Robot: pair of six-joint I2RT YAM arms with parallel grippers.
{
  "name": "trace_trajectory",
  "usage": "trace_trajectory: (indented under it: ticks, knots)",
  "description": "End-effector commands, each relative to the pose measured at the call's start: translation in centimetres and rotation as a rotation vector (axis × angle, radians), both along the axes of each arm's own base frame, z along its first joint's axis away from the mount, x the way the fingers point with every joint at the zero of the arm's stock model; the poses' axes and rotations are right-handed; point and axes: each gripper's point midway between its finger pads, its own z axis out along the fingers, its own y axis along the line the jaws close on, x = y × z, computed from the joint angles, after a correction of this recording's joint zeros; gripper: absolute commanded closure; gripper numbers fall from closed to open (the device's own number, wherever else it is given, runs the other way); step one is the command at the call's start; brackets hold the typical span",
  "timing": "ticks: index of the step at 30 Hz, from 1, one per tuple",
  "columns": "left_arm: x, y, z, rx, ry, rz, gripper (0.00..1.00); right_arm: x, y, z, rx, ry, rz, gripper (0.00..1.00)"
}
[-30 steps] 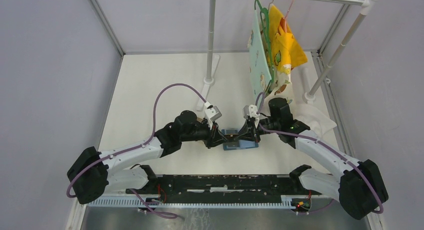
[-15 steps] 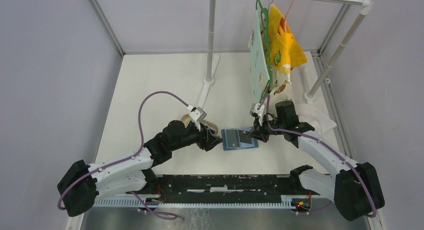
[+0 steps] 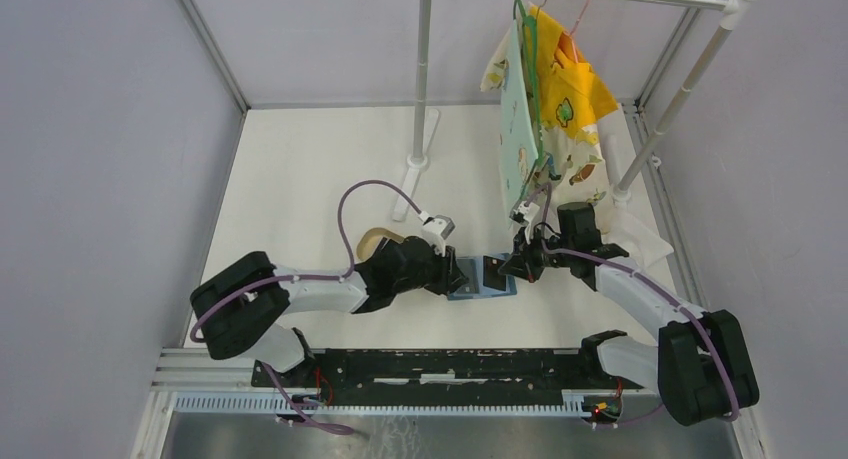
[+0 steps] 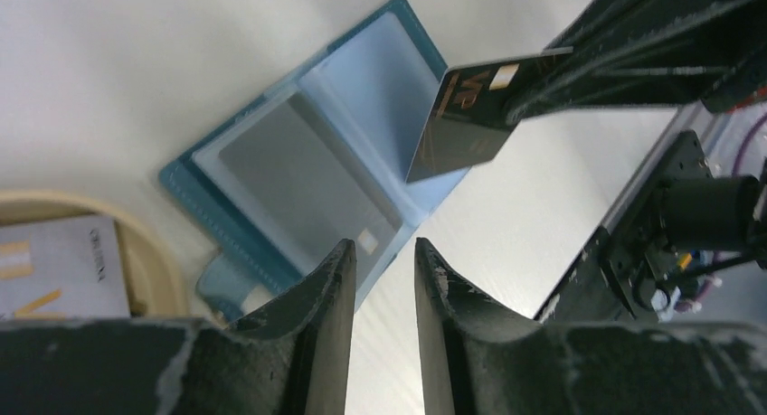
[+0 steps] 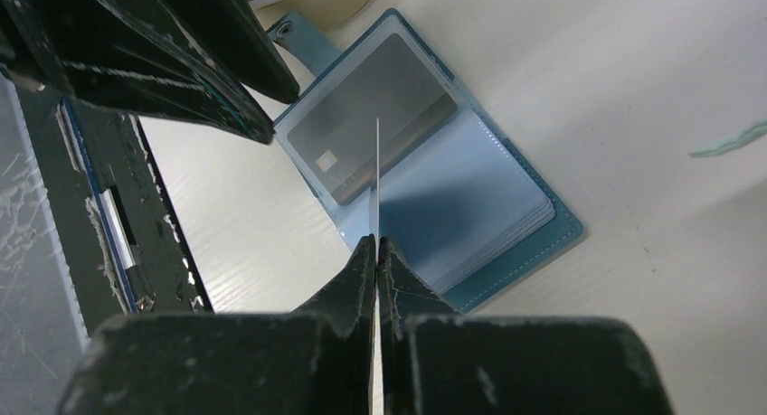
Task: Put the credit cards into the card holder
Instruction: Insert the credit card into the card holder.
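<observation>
Above 1 holder (image 4: 384, 76), 1 dark card (image 4: 463, 121)

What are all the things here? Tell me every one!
card holder: one, teal-blue, lying open mid-table.
dark credit card: one, black with gold print, held above the holder.
grey credit card: one, grey, inside the holder's clear sleeve.
other dark credit cards: black, in the tray.
tray: one, tan, left of the holder.
clothes rack: one, silvery, at the back.
hanging cloths: several, yellow and pale green, on the rack.
white cloth: one, white, far right.
left tool: one, black, open and empty.
right tool: one, black, shut on the dark credit card.
</observation>
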Motion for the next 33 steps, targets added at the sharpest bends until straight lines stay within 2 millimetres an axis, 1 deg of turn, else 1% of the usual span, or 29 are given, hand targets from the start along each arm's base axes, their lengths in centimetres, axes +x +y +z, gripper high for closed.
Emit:
trace_trajectory:
  ticks: [1, 2, 6, 10, 14, 20, 26, 28, 31, 33]
  knots:
    - [2.6, -2.4, 1.1, 0.018, -0.038, 0.125, 0.64, 0.5, 0.3, 0.1, 0.030, 0.021, -0.027, 1.00]
    - [2.8, -2.3, 0.0, 0.060, -0.029, 0.141, 0.64, 0.5, 0.3, 0.0, 0.031, 0.032, -0.034, 1.00]
    - [2.9, -0.9, -2.8, 0.165, 0.002, 0.198, 0.67, 0.4, 0.4, -0.4, 0.039, 0.080, -0.055, 1.00]
    - [2.6, 0.2, -4.4, 0.230, 0.016, 0.206, 0.68, 0.3, 0.6, -0.5, 0.061, 0.126, -0.071, 1.00]
    - [2.2, 0.7, -5.3, 0.283, 0.018, 0.188, 0.72, 0.1, 0.6, -0.7, 0.082, 0.167, -0.088, 1.00]
    - [1.2, 1.2, -6.2, 0.343, 0.006, 0.145, 0.73, -0.8, 0.8, -1.2, 0.111, 0.246, -0.104, 1.00]
    - [-0.1, 1.3, -7.4, 0.393, -0.003, 0.089, 0.73, -1.4, 1.0, -1.4, 0.123, 0.276, -0.086, 1.00]
    - [-0.5, 1.4, -7.8, 0.408, -0.001, 0.075, 0.73, -1.2, 1.0, -1.1, 0.124, 0.264, -0.082, 1.00]
    - [-0.9, 1.7, -8.3, 0.431, -0.003, 0.057, 0.73, -0.6, 1.1, 0.3, 0.131, 0.229, -0.053, 1.00]
    - [-1.0, 1.7, -8.3, 0.435, -0.008, 0.051, 0.73, -0.2, 1.1, 0.8, 0.129, 0.227, -0.053, 1.00]
